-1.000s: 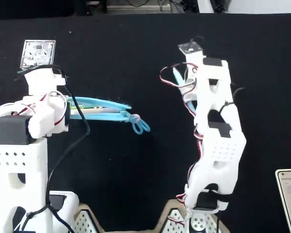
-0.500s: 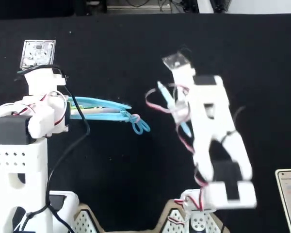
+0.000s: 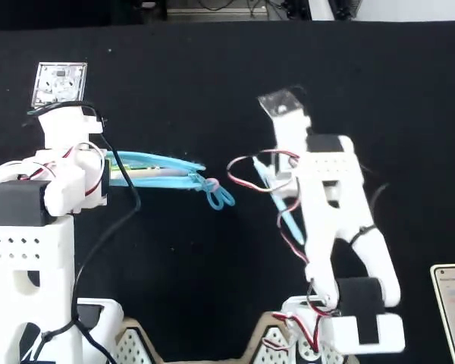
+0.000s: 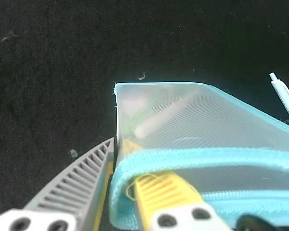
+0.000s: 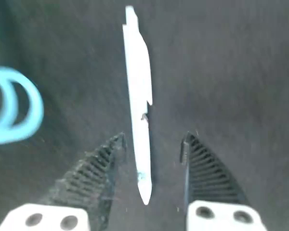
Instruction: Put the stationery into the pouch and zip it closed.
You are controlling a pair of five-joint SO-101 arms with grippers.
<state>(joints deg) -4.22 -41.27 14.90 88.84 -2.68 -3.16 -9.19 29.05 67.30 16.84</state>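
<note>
A translucent light-blue pouch (image 3: 159, 173) hangs above the black table, with my left gripper (image 4: 119, 144) shut on its end beside the zip. The pouch (image 4: 192, 120) shows something pale inside. Its blue loop strap (image 3: 217, 196) dangles from the far end. A slim pale-blue pen (image 3: 279, 203) lies by the right arm, to the right of the strap. In the right wrist view the pen (image 5: 138, 91) lies lengthwise between the spread fingers of my right gripper (image 5: 151, 139). That gripper is open, and neither finger visibly touches the pen.
A phone (image 3: 453, 303) lies at the table's near right corner. The black cloth (image 3: 174, 273) between the two arm bases is bare. The strap's loop (image 5: 12, 106) lies close to the right gripper's side.
The right arm has risen a little and drawn back toward its base, and the pen has shifted nearer with it. The left arm and the pouch have not moved.
</note>
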